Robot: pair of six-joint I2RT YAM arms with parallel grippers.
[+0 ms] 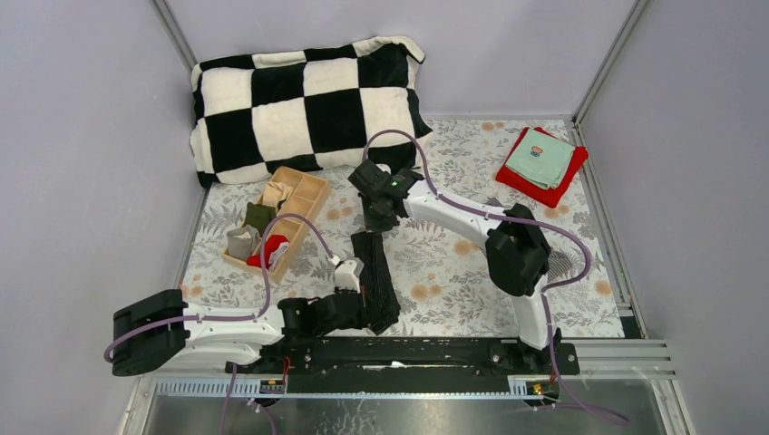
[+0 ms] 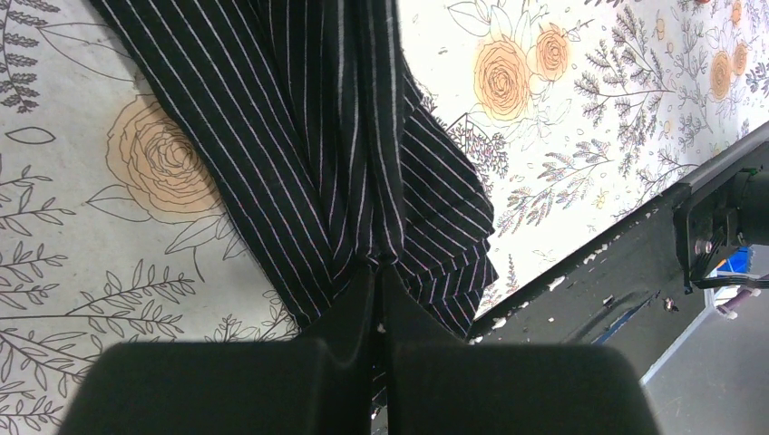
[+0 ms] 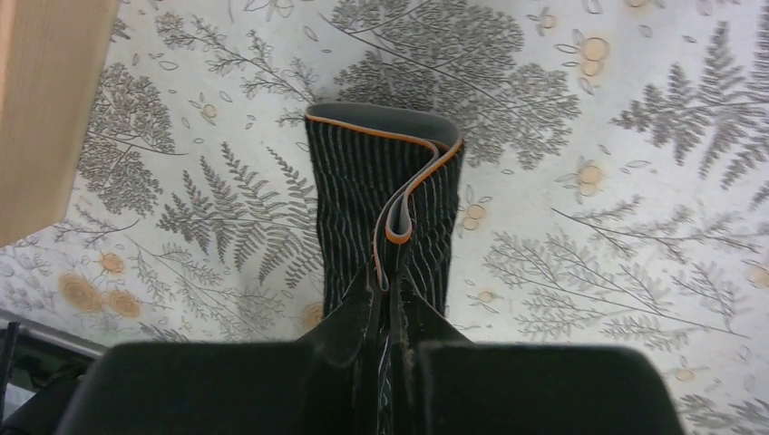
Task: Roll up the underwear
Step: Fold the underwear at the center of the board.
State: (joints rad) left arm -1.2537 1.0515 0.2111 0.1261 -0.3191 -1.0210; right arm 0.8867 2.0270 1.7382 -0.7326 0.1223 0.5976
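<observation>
Bright, even overhead light — faint, soft shadows.

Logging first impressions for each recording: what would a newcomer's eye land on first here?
The big black-and-white checkered pillow at the far left stands out most. In the middle, a long folded strip of black pinstriped cloth underwear lies stretched between the left fingers and the right fingers, each shut on one end. A bright red cloth sits far right.
</observation>
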